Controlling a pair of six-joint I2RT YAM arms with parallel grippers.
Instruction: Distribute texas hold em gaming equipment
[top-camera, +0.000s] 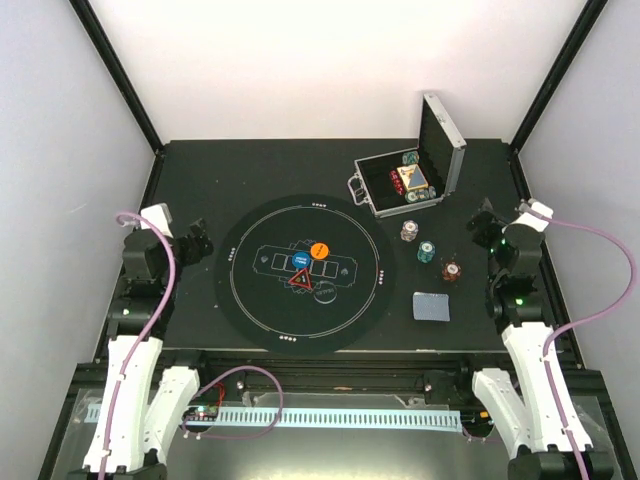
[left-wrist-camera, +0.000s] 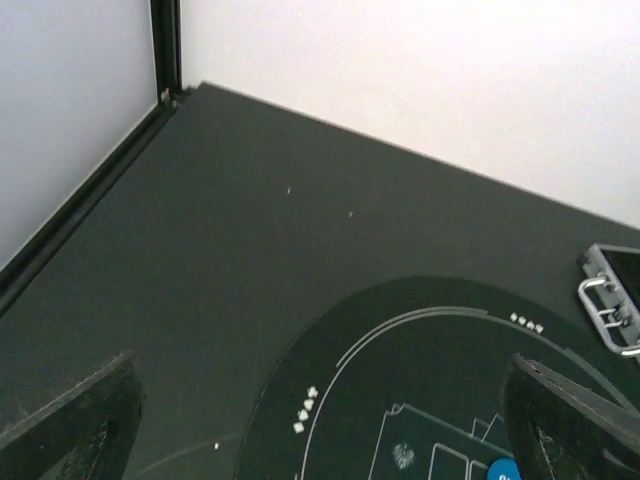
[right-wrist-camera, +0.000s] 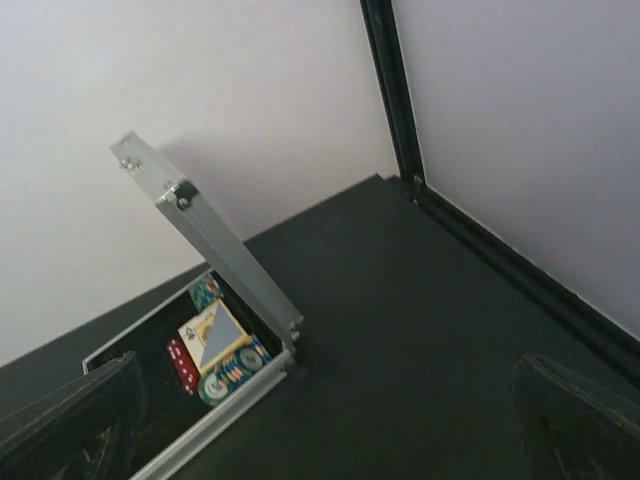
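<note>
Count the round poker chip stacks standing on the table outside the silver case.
3: a white stack nearest the open silver aluminium case, a teal stack next, a red-brown stack farthest. More chips, partly hidden, lie inside the case.

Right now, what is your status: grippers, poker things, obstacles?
Left gripper open, empty; right gripper same. Chip stacks and cards right of the mat. Open case just behind; no blockage seen.

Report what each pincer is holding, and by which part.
Nothing is held: the left pincer and the right pincer both stand open and empty.
</note>
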